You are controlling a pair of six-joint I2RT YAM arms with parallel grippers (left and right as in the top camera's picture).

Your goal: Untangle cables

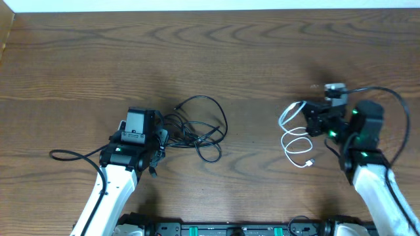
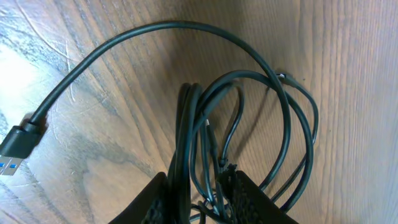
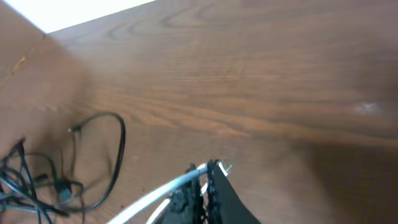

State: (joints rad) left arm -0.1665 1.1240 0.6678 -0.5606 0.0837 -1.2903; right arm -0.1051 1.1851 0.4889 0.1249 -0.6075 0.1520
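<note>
cables (image 1: 191, 134) part sorted: white one apart, black knot yet to open

left hand (image 2: 196, 180) straddles several smooth, rubbery black cables (image 2: 188, 124). its jaws stand slightly apart and i cannot tell whether they pinch. beyond it round loops overlap at mid-left of the overhead frame, with a flat usb plug (image 2: 15, 149) lying free. right hand (image 3: 204, 171) is nipped on the white cable (image 3: 165, 188), which snakes at centre right, well apart. next, i judge: single out one black strand and draw it slowly across the grained wooden table (image 1: 210, 52).

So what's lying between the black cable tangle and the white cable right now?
Nothing: in the overhead view only bare table separates the black cable tangle from the white cable, and no strand bridges them.
</note>
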